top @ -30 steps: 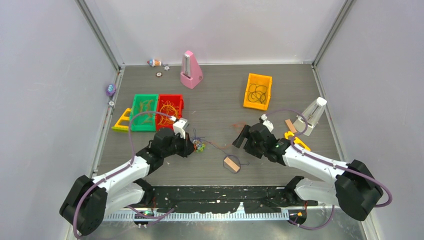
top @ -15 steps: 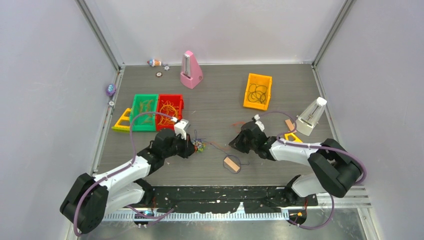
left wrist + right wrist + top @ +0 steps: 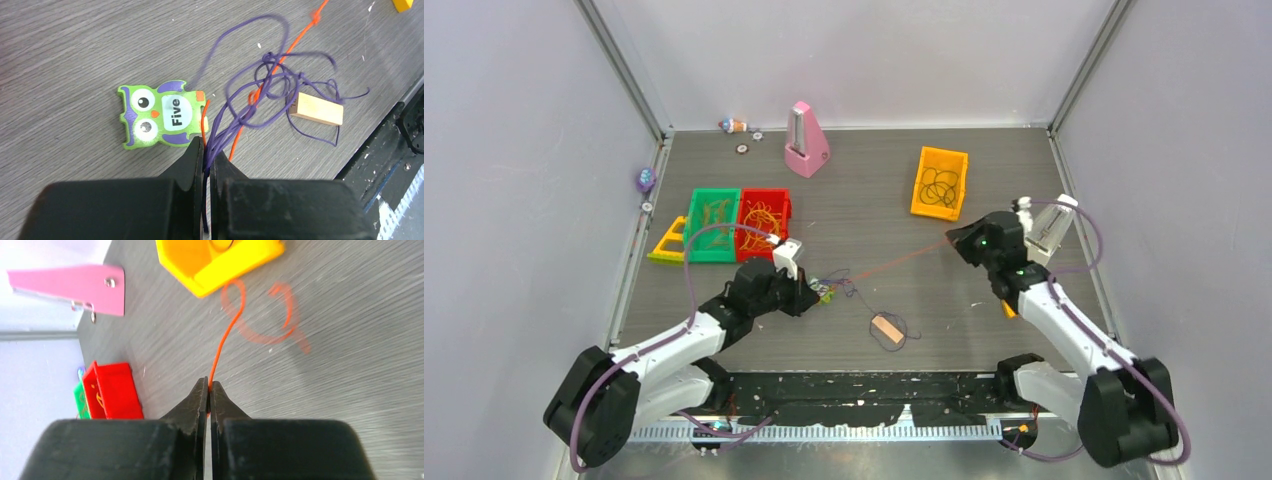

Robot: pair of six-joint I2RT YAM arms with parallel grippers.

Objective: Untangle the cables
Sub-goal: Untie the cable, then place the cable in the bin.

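Nearest the arm bases: wooden block (image 3: 886,329) on the tabletop (image 3: 864,190), right of the owl tile (image 3: 162,115), with a purple loop lying around it. Tile is printed "Five". Just beside the tile's left edge, the left end effector (image 3: 206,155) has its jaws closed on the cables (image 3: 260,95): purple strands plus one orange. The orange strand (image 3: 894,262) runs taut from the tangle, right of and beyond the tile, to the right end effector (image 3: 208,385), which is pinched closed on it. Farther beyond the tile: orange bin (image 3: 918,190) holding a dark coil (image 3: 939,187).
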